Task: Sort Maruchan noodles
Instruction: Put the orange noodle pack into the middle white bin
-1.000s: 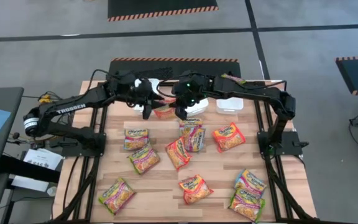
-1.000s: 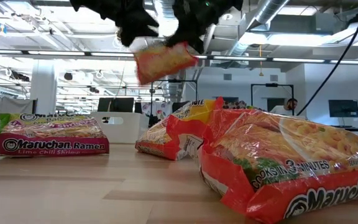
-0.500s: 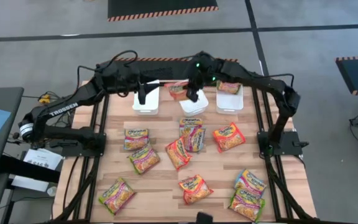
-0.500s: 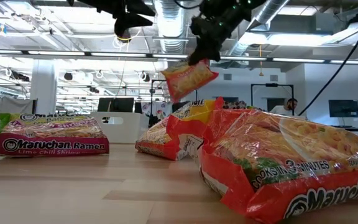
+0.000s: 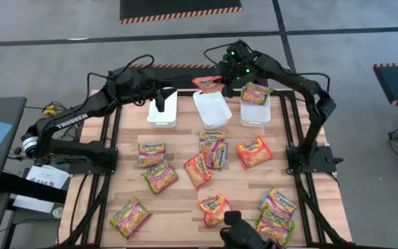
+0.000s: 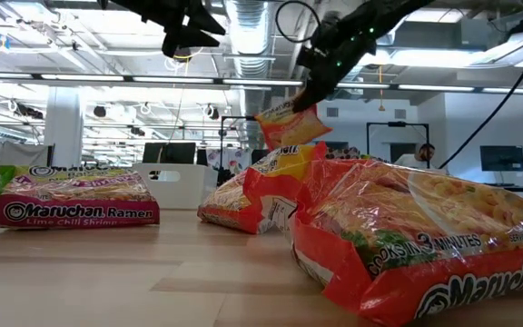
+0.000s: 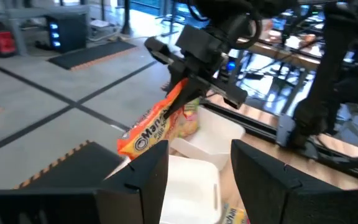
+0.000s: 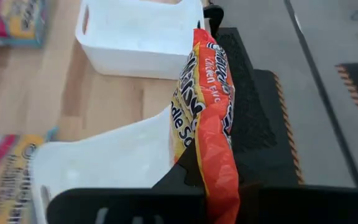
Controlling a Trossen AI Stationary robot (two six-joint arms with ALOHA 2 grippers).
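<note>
Maruchan noodles [image 5: 216,155] lie scattered across the near and middle worktop [image 5: 178,200]. Farther back, the left pincer [image 5: 160,105] hangs open over the left bin [image 5: 163,114]. The right pincer [image 5: 221,84] grips an orange packet [image 5: 206,84], seemingly above the middle bin's [image 5: 211,109] far rim.

I see glossy plastic noodle packets [image 5: 253,152] on my pale, matt wooden table [image 5: 178,197], beside smooth white plastic bins [image 5: 211,108].

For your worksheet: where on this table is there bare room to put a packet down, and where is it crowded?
Free: the wood between the lower-left packet and lower-middle packet, and the empty left bin and middle bin. Crowded: the overlapping middle packets and the right bin.
</note>
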